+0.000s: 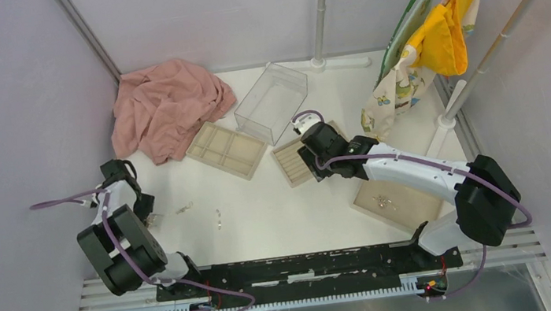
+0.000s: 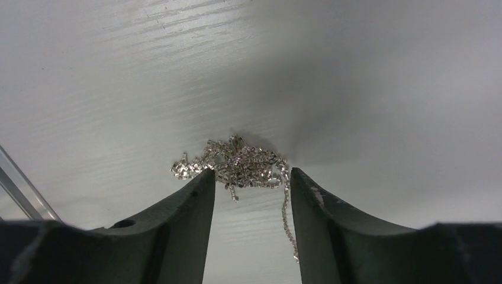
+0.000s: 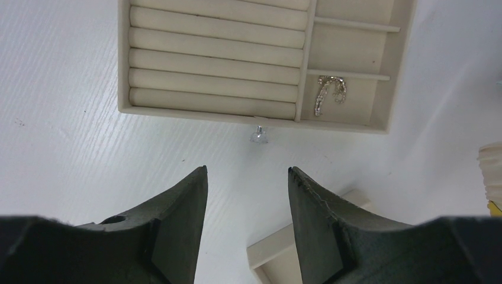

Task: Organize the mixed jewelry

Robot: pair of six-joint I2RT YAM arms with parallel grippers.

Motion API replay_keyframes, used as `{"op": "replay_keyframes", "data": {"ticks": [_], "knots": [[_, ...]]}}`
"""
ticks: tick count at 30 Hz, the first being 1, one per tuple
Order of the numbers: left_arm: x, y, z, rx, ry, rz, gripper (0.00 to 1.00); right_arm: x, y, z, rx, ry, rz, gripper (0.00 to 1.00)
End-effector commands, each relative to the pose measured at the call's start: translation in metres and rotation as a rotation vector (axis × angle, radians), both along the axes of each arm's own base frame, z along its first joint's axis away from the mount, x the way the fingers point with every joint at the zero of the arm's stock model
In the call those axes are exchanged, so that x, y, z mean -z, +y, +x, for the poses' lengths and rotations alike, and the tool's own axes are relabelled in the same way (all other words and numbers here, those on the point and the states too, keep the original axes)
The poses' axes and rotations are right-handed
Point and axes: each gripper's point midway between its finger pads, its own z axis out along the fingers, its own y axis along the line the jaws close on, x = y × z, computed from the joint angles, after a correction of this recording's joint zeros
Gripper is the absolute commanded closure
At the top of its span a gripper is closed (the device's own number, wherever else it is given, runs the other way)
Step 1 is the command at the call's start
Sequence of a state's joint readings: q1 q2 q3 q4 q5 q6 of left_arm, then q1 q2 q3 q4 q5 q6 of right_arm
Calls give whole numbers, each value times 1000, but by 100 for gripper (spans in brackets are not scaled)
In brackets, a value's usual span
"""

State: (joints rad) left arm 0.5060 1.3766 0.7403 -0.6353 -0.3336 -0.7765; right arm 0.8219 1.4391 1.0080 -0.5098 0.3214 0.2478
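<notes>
The white desk (image 1: pixel 281 226) carries a pink cloth (image 1: pixel 167 105) at the upper left of the top view, with a clear box (image 1: pixel 272 100) to its right. A beige roll tray (image 3: pixel 213 83) fills the top of the right wrist view. Below it the right gripper (image 3: pixel 247 170) stands wide and empty. The left gripper (image 2: pixel 250 173) is also wide and holds nothing. A tangled chain (image 2: pixel 237 163) lies on the desk at its tips, mid-frame. Another chain (image 3: pixel 330 92) lies in the tray's lowest right-hand compartment. A tiny sparkling knob is fixed to the tray's lower edge.
</notes>
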Motion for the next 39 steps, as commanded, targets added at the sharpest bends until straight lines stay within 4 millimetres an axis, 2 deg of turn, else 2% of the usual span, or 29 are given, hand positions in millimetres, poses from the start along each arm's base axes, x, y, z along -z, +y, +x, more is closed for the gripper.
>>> {"op": "replay_keyframes", "data": {"ticks": [1, 5, 9, 12, 16, 17, 20, 22, 30, 35, 39], "knots": [[-1, 9, 12, 14, -25, 12, 46, -15, 8, 12, 16, -38, 36, 42], [2, 9, 11, 13, -12, 6, 48, -16, 10, 12, 13, -38, 41, 42], [4, 8, 11, 13, -6, -2, 67, -15, 11, 12, 15, -38, 43, 42], [2, 6, 13, 25, -21, -10, 77, -16, 10, 11, 18, -42, 48, 42], [-11, -1, 19, 67, -78, -11, 96, -15, 8, 10, 21, -42, 48, 42], [-15, -7, 23, 88, -102, -22, 98, -14, 7, 10, 21, -41, 46, 42], [-33, -27, 37, 180, -163, -28, 98, -18, 8, 11, 24, -48, 52, 42], [-51, -48, 48, 262, -192, -19, 98, -23, 9, 12, 25, -57, 57, 42], [-150, -137, 104, 544, -416, 13, 98, -38, 5, 15, 42, -100, 77, 42], [-191, -187, 130, 695, -496, -16, 98, -46, -7, 15, 72, -142, 68, 42], [-220, -219, 146, 791, -556, -33, 98, -60, -29, 21, 127, -206, 12, 42]]}}
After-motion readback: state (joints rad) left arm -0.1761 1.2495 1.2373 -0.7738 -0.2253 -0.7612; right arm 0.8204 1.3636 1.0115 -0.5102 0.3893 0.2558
